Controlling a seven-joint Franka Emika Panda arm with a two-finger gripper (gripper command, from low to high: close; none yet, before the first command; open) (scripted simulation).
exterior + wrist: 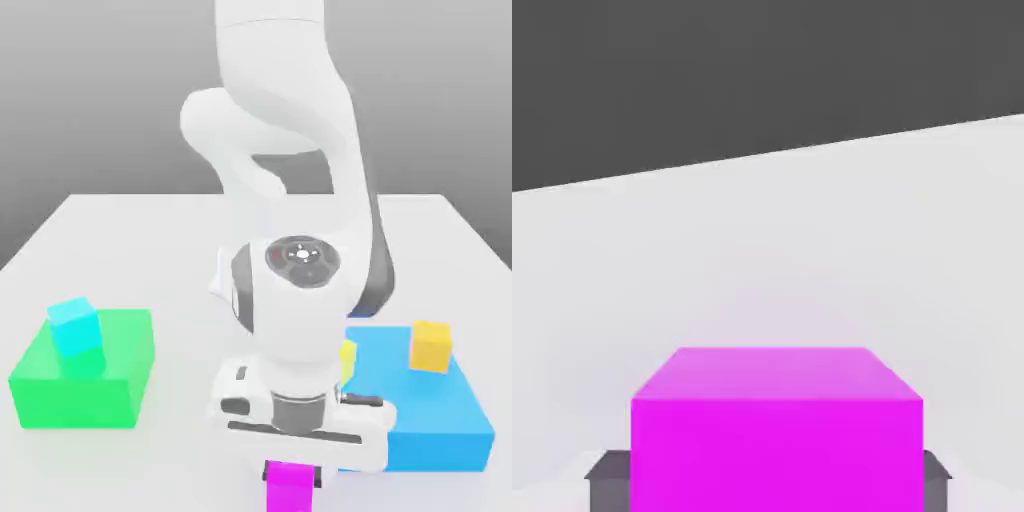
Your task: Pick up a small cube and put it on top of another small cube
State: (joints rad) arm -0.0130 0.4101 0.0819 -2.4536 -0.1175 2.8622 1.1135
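The gripper (291,478) is clamped on the magenta cube (290,488) at the surface (150,230), and the cyan cube (75,327) sits higher, toward the exterior view's left, atop the green block (80,390)

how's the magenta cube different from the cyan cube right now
The magenta cube sits low at the near edge of the white table, between the gripper's shut fingers; the cyan cube rests untouched on top of the green block, at the exterior view's left. The cyan cube is turned at an angle to its block; the magenta cube faces the camera squarely. Both are small plain cubes that look alike in size.
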